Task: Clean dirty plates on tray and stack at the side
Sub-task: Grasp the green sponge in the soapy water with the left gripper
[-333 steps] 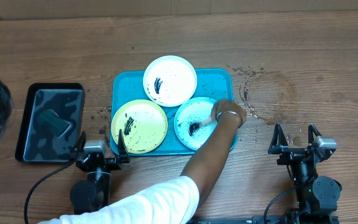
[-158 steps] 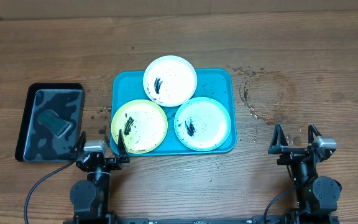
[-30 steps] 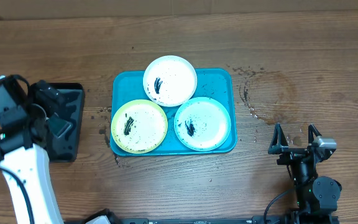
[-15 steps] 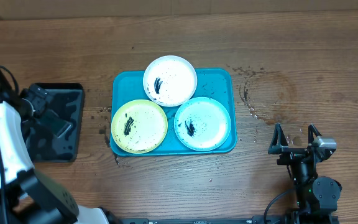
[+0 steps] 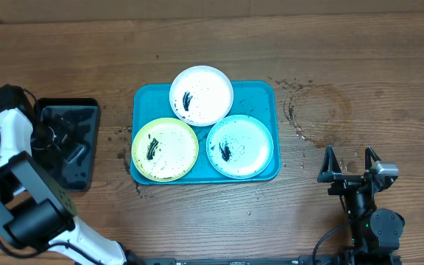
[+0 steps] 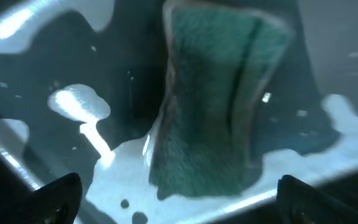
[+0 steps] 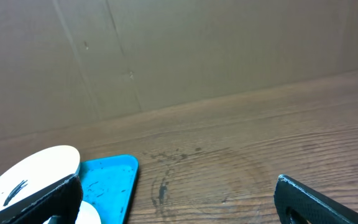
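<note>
The wooden tabletop (image 5: pixel 344 66) carries the turquoise tray (image 5: pixel 260 92) at its middle. The smaller black tray (image 5: pixel 87 107) lies well to its left, with shallow water inside. On the turquoise tray sit the smeared white plate (image 5: pixel 202 96) at the far rim, the yellow-green plate (image 5: pixel 165 149) near left and the light blue plate (image 5: pixel 240 146) near right, while a green sponge (image 6: pixel 219 99) lies in the black tray. The left hand (image 6: pixel 179 199) hangs over that sponge with jaws spread wide, gripping nothing, and the right hand (image 5: pixel 350 165) rests wide open, well apart from the turquoise tray.
</note>
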Controlling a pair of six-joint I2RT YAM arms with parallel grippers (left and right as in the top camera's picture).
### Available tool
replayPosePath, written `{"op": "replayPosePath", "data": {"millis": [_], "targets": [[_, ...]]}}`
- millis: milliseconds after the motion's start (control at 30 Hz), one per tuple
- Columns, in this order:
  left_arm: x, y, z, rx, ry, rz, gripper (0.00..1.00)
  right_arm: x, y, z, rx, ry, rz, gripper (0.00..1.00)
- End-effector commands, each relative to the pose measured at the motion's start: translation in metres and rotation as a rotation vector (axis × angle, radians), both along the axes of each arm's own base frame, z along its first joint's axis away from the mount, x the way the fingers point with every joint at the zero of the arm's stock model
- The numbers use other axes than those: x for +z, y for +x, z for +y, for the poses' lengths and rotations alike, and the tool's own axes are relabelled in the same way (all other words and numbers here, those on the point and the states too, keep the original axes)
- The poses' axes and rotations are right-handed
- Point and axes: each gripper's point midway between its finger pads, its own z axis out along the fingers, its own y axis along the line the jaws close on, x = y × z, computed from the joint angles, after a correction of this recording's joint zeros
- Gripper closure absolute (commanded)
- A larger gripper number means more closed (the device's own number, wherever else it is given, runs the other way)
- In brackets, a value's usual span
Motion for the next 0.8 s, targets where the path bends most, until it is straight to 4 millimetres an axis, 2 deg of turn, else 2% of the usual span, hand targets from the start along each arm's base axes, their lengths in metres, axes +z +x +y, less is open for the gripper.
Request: {"op": "replayPosePath", "data": {"millis": [0,100,200,267,400,500,633,667,700,767], "targets": [[-0.014,0.003,-0.001,0.009,-0.016,0.03,0.01,-0.002,0.0,0.0,-0.005,-0.005,-0.003,0.0],[-0.025,0.002,-0.004,0.0,-0.041,0.048,0.05,-0.002,0.0,0.0,-0.005,-0.005,-0.003,0.0],[-0.029,0.002,-0.003,0.0,-0.043,0.051,0.08,-0.002,0.0,0.0,-0.005,-0.005,-0.004,0.0],[-0.029,0.004,-0.002,0.0,-0.038,0.044,0.13,-0.002,0.0,0.0,-0.005,-0.005,-0.004,0.0],[-0.029,0.005,-0.002,0.0,-0.035,0.039,0.34,-0.002,0.0,0.0,-0.005,-0.005,-0.004,0.0],[-0.029,0.005,-0.001,0.001,-0.033,0.041,0.63,-0.002,0.0,0.0,-0.005,-0.005,-0.003,0.0],[-0.029,0.005,-0.001,0.001,-0.033,0.041,0.84,-0.002,0.0,0.0,-0.005,-0.005,-0.004,0.0],[-0.029,0.005,-0.001,0.001,-0.032,0.041,0.92,-0.002,0.0,0.0,-0.005,-0.005,-0.003,0.0],[-0.029,0.005,-0.001,0.001,-0.032,0.041,0.96,-0.002,0.0,0.0,-0.005,-0.005,-0.004,0.0],[-0.029,0.005,-0.001,0.001,-0.032,0.041,0.96,-0.002,0.0,0.0,-0.005,-0.005,-0.003,0.0]]}}
